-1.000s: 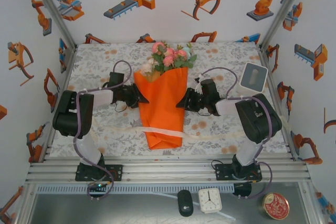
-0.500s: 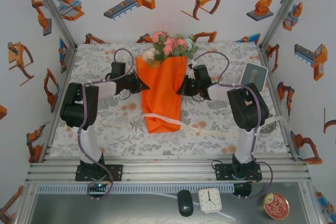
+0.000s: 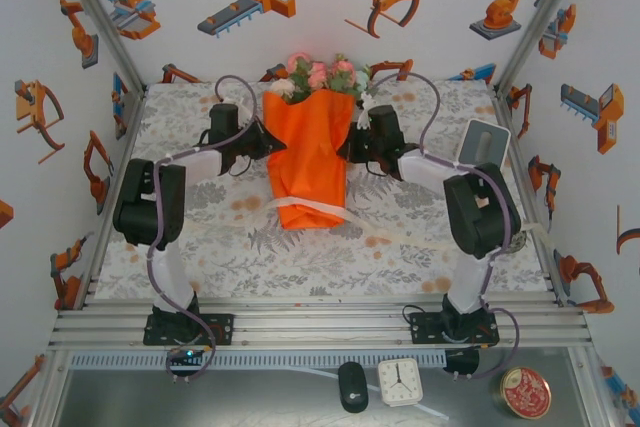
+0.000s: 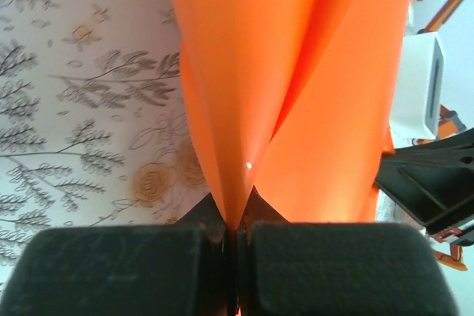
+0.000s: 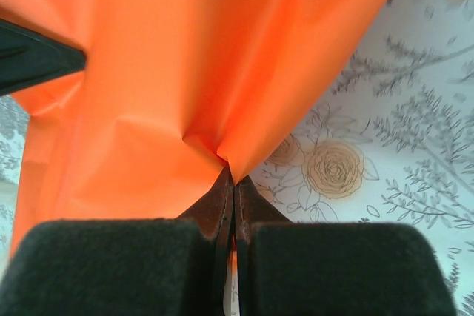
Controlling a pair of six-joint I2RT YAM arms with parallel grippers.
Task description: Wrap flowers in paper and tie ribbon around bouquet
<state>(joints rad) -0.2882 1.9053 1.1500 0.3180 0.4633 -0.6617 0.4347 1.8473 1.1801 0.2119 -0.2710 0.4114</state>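
The bouquet's orange paper [image 3: 308, 152] forms a cone at the back middle of the table. Pink and white flowers [image 3: 318, 77] stick out of its far end. My left gripper [image 3: 266, 142] is shut on the paper's left edge, and the paper [image 4: 296, 86] bunches into its closed tips [image 4: 235, 223]. On the opposite side my right gripper [image 3: 347, 147] is shut on the paper's right edge, with the paper [image 5: 170, 64] pinched in its tips [image 5: 233, 183]. The cream ribbon [image 3: 310, 209] lies across the cone's near end and trails right over the table.
The table wears a grey-and-orange floral cloth [image 3: 200, 247]. A white box-like device [image 3: 483, 147] stands at the right, close behind my right arm. On the shelf below the rail sit a black mouse [image 3: 352, 385], a small clock [image 3: 399, 381] and a round red tin [image 3: 525, 392].
Both grippers closed on the paper's edges and carried the bouquet away from the arm bases toward the back of the table. The ribbon dragged along with it.
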